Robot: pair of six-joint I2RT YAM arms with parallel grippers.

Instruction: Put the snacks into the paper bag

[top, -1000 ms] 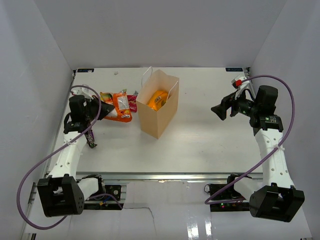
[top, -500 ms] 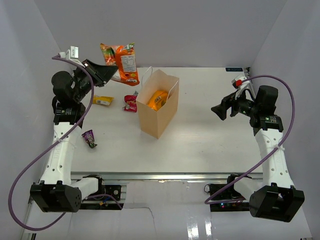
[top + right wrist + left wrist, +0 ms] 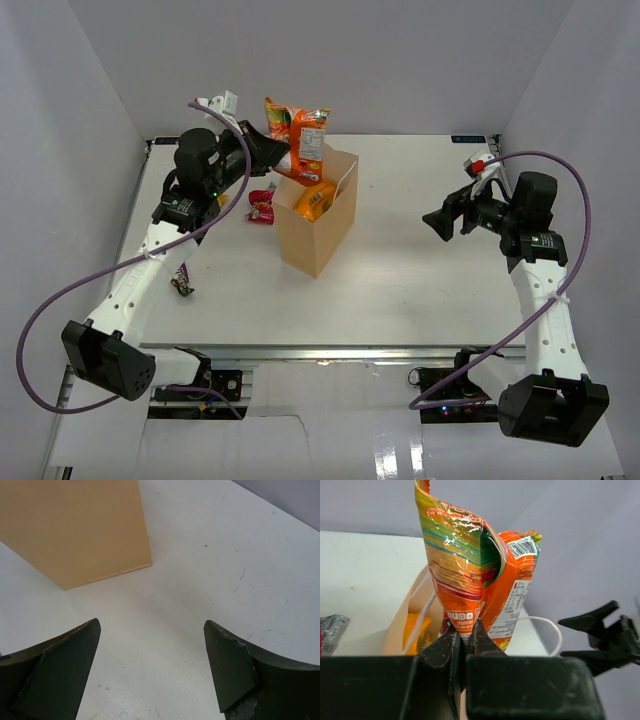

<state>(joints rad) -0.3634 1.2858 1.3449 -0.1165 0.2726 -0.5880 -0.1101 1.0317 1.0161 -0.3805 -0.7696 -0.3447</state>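
Observation:
My left gripper (image 3: 283, 160) is shut on the lower edge of the large crinkly orange bag (image 3: 303, 135) and holds it in the air over the open top of the tan paper bag (image 3: 312, 232). In the left wrist view my left gripper (image 3: 465, 632) pinches the orange bag (image 3: 470, 580), with the paper bag (image 3: 405, 625) below. A yellow-orange packet (image 3: 316, 203) lies inside the paper bag. Red wrappers (image 3: 262, 205) lie on the table left of the bag. A dark purple packet (image 3: 181, 281) lies near the left arm. My right gripper (image 3: 437, 224) is open and empty, well right of the bag.
White walls enclose the table (image 3: 420, 280) on three sides. In the right wrist view the paper bag's side (image 3: 75, 530) stands ahead of the open fingers (image 3: 227, 665). A red knob (image 3: 477, 165) sits at the back right.
My left arm lifted the orange bag off the table at the left and swung it rightward to above the paper bag's mouth. The right arm has not moved.

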